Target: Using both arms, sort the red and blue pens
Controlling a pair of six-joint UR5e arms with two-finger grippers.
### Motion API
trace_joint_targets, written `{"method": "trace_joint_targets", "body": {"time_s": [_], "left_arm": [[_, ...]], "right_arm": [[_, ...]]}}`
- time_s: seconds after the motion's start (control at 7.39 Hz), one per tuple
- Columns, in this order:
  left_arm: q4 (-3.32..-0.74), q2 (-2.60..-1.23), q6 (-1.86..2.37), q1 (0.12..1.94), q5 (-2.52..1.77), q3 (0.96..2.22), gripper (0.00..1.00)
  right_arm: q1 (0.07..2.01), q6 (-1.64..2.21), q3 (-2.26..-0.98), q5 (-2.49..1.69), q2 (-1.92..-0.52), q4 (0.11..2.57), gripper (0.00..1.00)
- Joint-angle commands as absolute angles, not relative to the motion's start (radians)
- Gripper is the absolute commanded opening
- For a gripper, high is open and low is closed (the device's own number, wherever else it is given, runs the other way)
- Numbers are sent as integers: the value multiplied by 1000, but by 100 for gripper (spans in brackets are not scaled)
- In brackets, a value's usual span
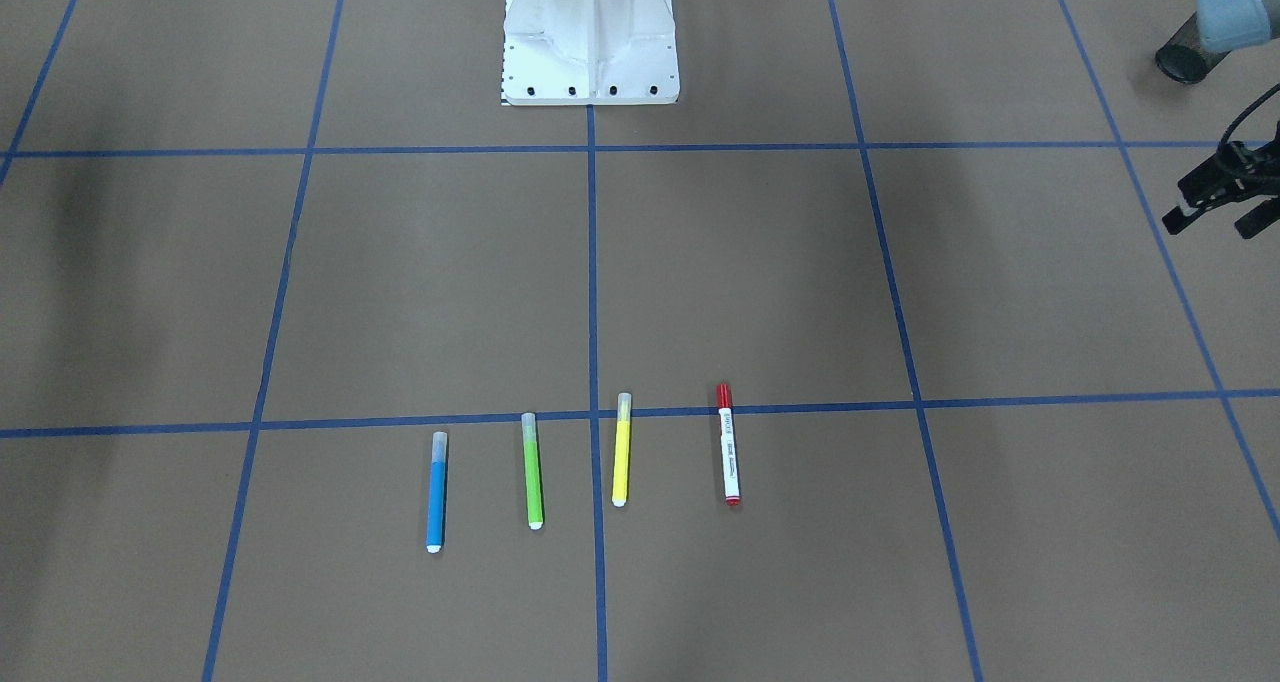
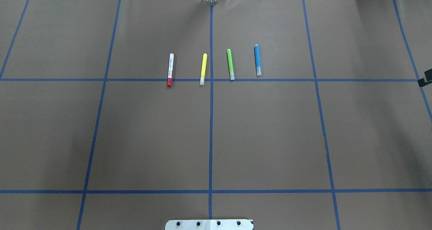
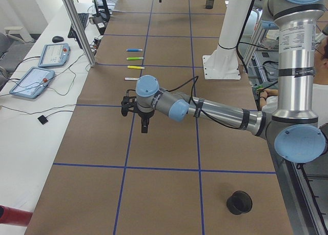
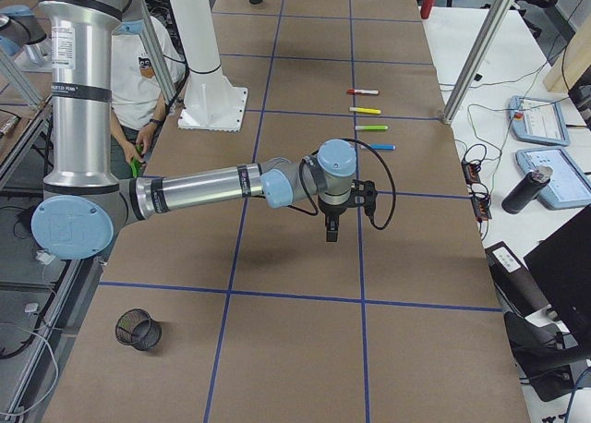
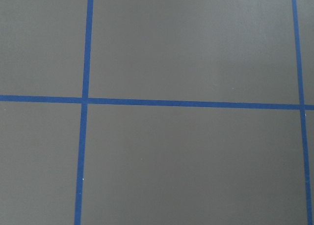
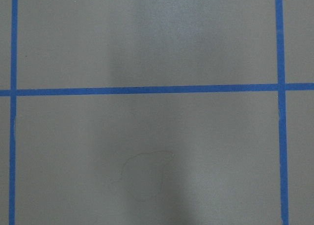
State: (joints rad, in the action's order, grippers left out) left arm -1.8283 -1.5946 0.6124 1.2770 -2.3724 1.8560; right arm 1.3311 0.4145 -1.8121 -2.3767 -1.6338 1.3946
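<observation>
The red pen (image 1: 729, 457), a white barrel with a red cap, lies on the brown table, at the end of a row of markers. The blue pen (image 1: 436, 492) lies at the row's other end. The overhead view shows the red pen (image 2: 170, 69) left and the blue pen (image 2: 257, 59) right. My left gripper (image 1: 1212, 224) hovers open and empty at the table's side, far from the pens. Only a black sliver of my right gripper (image 2: 426, 79) shows at the overhead view's edge, and I cannot tell its state. Both wrist views show bare table and blue tape lines.
A green highlighter (image 1: 533, 470) and a yellow highlighter (image 1: 621, 449) lie between the two pens. A white post stands at the middle of the table's long edge. A black cup (image 3: 239, 202) stands near the left end, a black mesh cup (image 4: 137, 329) near the right end. A person (image 4: 138, 90) sits behind the robot.
</observation>
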Motion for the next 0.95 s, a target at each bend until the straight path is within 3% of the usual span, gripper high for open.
{"method": "trace_joint_targets", "body": {"time_s": [0.0, 0.27, 0.41, 0.81], "left_arm": [[-1774, -1759, 718, 1102, -2263, 1830, 99], [-1523, -2018, 733, 996, -2258, 1726, 99], [-1523, -2058, 732, 927, -2222, 1695, 99], [-1569, -2415, 745, 847, -2217, 1259, 99]], "right_arm": [[1328, 414, -1799, -2361, -1634, 1367, 100], [1328, 416, -1799, -2361, -1634, 1367, 100], [1328, 416, -1799, -2362, -1634, 1367, 100], [1328, 416, -1799, -2362, -1635, 1367, 100]]}}
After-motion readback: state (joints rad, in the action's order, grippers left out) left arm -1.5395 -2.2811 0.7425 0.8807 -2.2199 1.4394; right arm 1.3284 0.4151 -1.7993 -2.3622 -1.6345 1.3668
